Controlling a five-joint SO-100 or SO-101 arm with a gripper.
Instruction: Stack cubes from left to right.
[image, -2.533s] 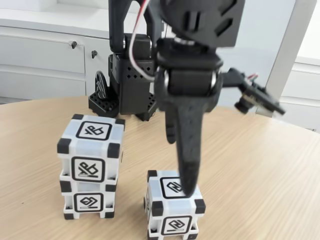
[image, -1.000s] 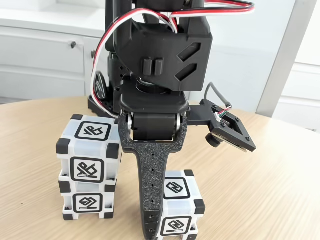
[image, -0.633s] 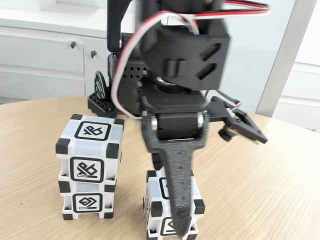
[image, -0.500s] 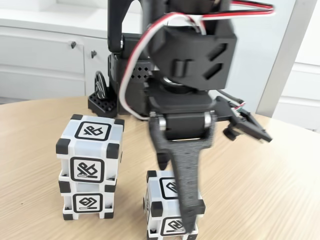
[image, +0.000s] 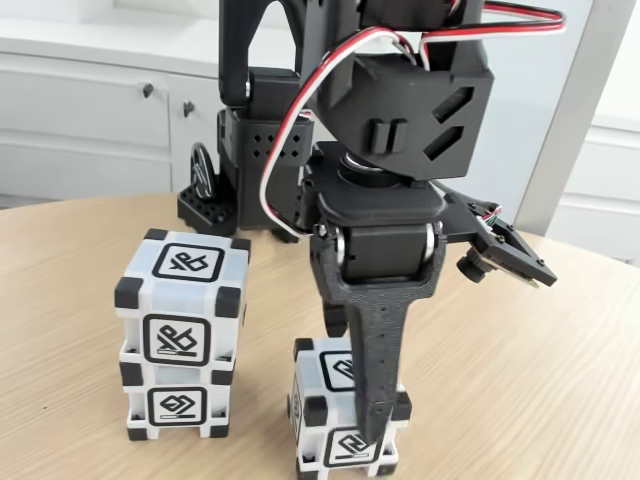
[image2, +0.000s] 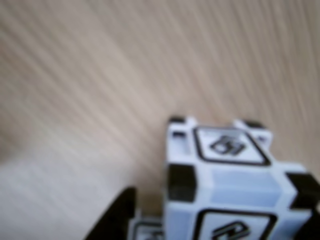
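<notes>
Two cubes are stacked at the left of the fixed view, the upper cube (image: 182, 300) sitting squarely on the lower cube (image: 178, 402). A third cube (image: 318, 392) stands alone on the wooden table at bottom centre. My gripper (image: 360, 400) reaches down over this lone cube, open. One long black finger (image: 375, 380) crosses the cube's front face and the other is mostly hidden behind. The blurred wrist view has the lone cube (image2: 225, 185) at lower right, with a dark finger (image2: 114, 220) beside it and a gap between them.
The arm's black base (image: 255, 160) stands at the table's back edge, with white cabinets (image: 90, 110) behind it. The wrist camera (image: 500, 250) juts out to the right of the gripper. Bare wooden table (image: 530, 380) stretches to the right of the lone cube.
The gripper has swung right, from the lone cube's left side to across its front face. None of the three cubes has moved.
</notes>
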